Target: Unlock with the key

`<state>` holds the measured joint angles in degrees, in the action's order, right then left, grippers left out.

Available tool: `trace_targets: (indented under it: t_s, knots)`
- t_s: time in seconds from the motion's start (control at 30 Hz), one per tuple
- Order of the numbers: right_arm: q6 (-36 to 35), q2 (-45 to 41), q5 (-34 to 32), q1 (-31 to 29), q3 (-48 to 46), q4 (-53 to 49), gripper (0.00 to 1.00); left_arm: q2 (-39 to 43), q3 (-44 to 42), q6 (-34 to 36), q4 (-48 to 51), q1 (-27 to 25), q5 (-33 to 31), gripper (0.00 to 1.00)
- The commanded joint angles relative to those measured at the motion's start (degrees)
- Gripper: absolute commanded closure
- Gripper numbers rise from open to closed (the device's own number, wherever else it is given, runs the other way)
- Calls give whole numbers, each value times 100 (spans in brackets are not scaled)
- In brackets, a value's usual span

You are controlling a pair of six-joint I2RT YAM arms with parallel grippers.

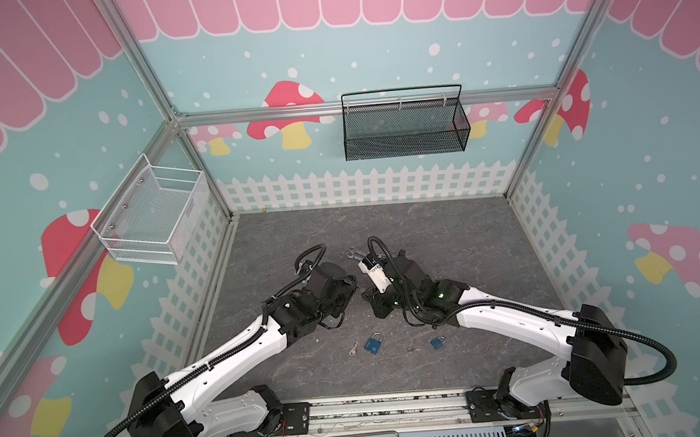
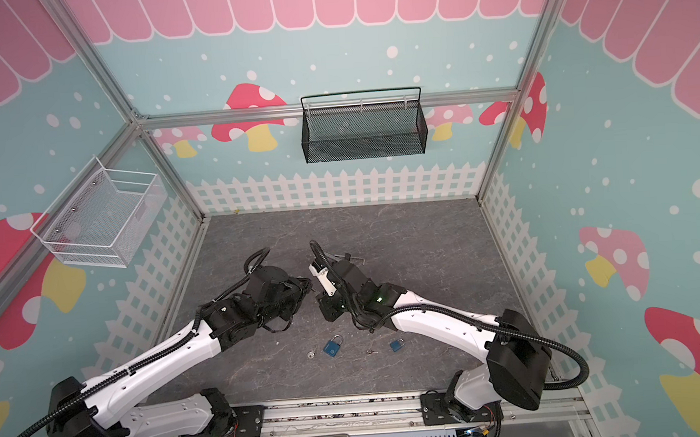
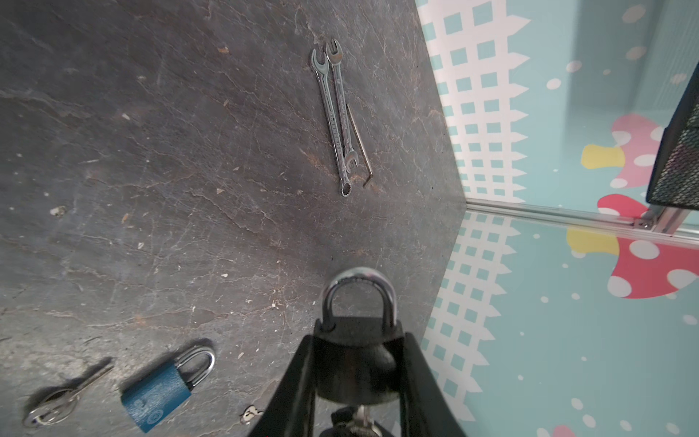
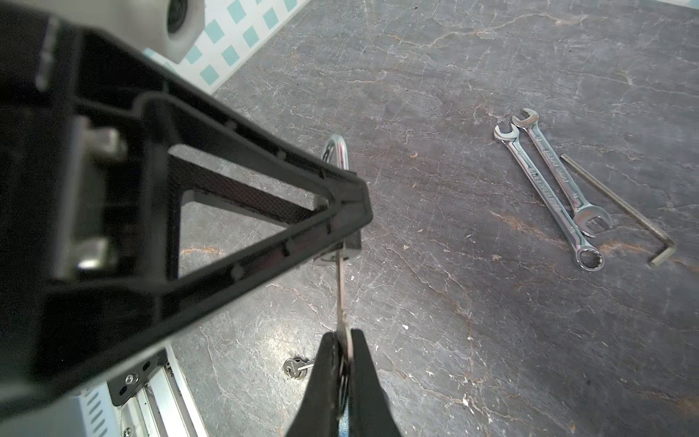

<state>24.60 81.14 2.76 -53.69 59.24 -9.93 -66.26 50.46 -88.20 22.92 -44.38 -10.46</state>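
A black padlock (image 3: pixel 357 340) with a silver shackle (image 3: pixel 357 291) sits between the fingers of my left gripper (image 3: pixel 359 338), which is shut on its body and holds it above the table. A silver key (image 4: pixel 341 291) runs from my right gripper (image 4: pixel 342 335) up into the bottom of the padlock (image 4: pixel 351 246). The right gripper is shut on the key's head. The key's shaft (image 3: pixel 362 414) shows under the lock body. In both top views the two grippers (image 1: pixel 354 288) (image 1: pixel 363 295) meet tip to tip mid-table, and the lock between them is hidden.
Two blue padlocks (image 1: pixel 373 343) (image 1: pixel 437 342) and two loose keys (image 1: pixel 353 349) lie on the grey table near the front. Two wrenches (image 4: pixel 548 185) and a hex key (image 4: pixel 620 212) lie farther back. A black basket (image 1: pixel 405 128) and a white basket (image 1: pixel 152 215) hang on the walls.
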Motion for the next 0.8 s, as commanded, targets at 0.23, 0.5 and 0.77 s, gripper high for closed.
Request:
trace_targets:
  t_s: [0.23, 0.5, 0.77]
  knots:
    - [-255, 135, -281, -206, 419, 2121, 100, -167, -258, -528, -7, -360, 1063, 100]
    - [95, 149, -409, -400, 140, 2426, 100, 114, -601, -1169, -582, -334, 738, 100]
    - [466, 137, -160, -433, -144, 2680, 100, 446, -856, -1516, -833, -314, 405, 100]
